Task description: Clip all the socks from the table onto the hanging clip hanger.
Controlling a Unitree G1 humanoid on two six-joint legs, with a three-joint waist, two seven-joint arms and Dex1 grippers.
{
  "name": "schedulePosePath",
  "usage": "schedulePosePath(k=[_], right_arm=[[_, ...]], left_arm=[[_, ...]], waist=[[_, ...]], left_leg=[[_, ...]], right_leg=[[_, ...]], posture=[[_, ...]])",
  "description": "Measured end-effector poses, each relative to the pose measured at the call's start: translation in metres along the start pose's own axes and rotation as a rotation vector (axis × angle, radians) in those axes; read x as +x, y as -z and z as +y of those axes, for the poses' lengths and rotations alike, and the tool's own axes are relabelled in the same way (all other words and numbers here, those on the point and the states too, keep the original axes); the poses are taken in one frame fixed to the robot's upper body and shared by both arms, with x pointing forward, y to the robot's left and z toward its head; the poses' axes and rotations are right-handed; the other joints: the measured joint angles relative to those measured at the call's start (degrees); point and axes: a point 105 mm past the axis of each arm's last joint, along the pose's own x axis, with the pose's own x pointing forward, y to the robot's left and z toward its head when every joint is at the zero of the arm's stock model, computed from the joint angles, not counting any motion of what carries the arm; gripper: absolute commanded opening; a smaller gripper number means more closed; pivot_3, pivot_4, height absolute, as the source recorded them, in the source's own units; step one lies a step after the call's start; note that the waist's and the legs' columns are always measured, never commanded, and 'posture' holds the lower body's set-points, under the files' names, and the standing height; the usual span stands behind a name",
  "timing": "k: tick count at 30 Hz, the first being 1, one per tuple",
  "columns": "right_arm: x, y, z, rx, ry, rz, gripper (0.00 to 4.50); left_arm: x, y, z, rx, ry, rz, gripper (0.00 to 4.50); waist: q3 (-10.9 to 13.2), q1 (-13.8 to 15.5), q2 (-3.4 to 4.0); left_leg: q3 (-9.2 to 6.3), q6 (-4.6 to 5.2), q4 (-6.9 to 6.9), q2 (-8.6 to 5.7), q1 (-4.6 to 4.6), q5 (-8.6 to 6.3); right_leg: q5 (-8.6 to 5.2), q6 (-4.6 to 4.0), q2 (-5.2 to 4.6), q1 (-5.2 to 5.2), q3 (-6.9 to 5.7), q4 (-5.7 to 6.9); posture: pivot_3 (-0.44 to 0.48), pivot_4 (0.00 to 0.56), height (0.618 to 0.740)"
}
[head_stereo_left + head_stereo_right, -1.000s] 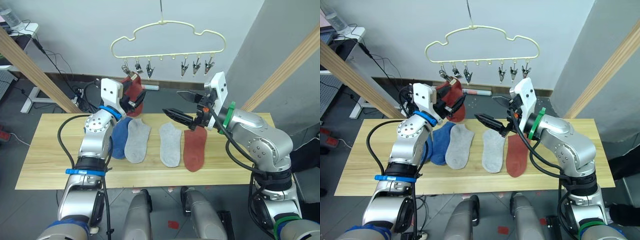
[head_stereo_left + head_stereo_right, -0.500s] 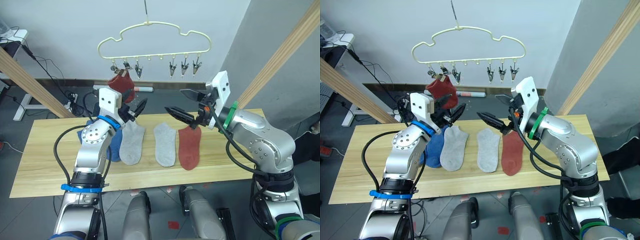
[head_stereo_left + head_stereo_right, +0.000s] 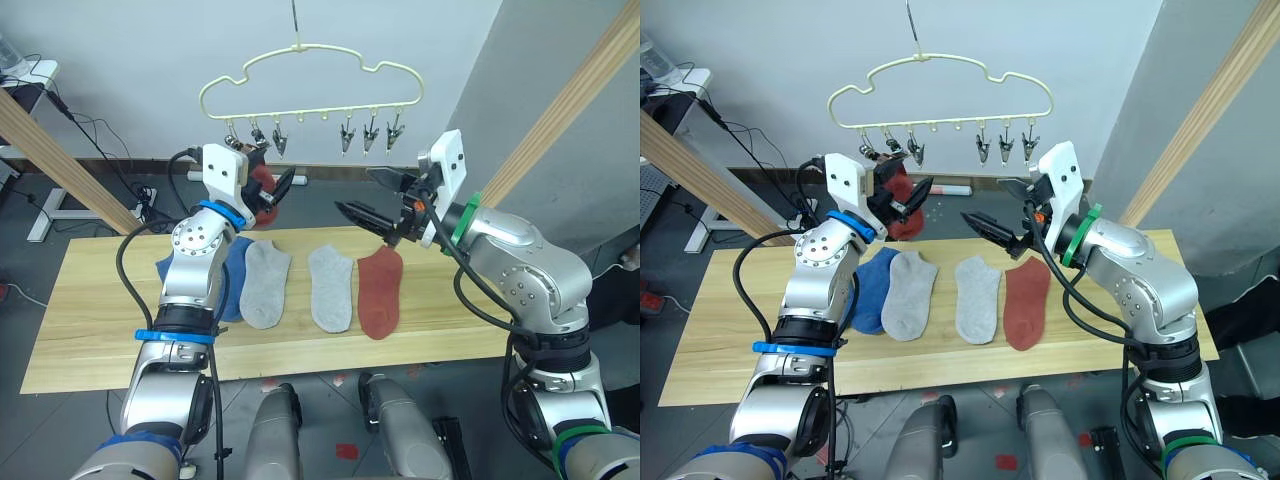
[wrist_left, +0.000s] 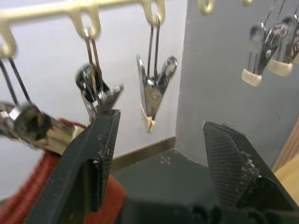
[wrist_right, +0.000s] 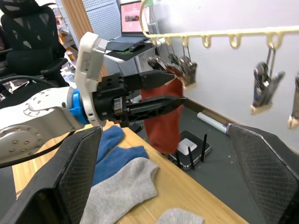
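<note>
The pale-yellow clip hanger [image 3: 312, 108] hangs above the far edge of the table [image 3: 80, 320]. One rust-red sock [image 3: 262, 188] dangles from a clip [image 4: 32, 123] at its left end. My left gripper [image 3: 283, 188] is open right beside that sock, just under the left clips, with nothing between its fingers [image 4: 96, 154]. My right gripper [image 3: 365, 196] hovers open and empty over the table, below the right clips [image 3: 370, 133]. On the table lie blue socks [image 3: 228, 275], two grey socks [image 3: 265, 285] [image 3: 330, 288] and a rust-red sock [image 3: 378, 292].
Slanted wooden poles rise at the left [image 3: 60, 150] and right [image 3: 570, 110] of the table. Cables and a power strip [image 5: 189, 147] lie on the floor behind it. A black chair [image 5: 28, 28] and a desk with a laptop [image 5: 133, 21] stand beyond the left arm.
My left gripper rose slightly beside the rust-red sock, which still hangs from a left clip. The right gripper lifted slightly. The camera view shifted.
</note>
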Motion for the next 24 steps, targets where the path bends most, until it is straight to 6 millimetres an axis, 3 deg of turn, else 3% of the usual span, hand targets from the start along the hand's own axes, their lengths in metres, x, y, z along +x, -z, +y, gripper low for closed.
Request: schedulePosePath(k=[24], right_arm=[[-0.0021, -0.0001, 0.0043, -0.003, -0.035, 0.016, 4.50]], left_arm=[[-0.0082, 0.0047, 0.0078, -0.001, -0.052, 0.004, 3.09]], waist=[[0.00, 1.40, 0.00]], left_leg=[[-0.02, 0.00, 0.05, 0.00, 0.00, 0.00]], right_leg=[[0.00, 0.00, 0.00, 0.01, -0.01, 0.01]], posture=[[-0.077, 0.319, 0.740]])
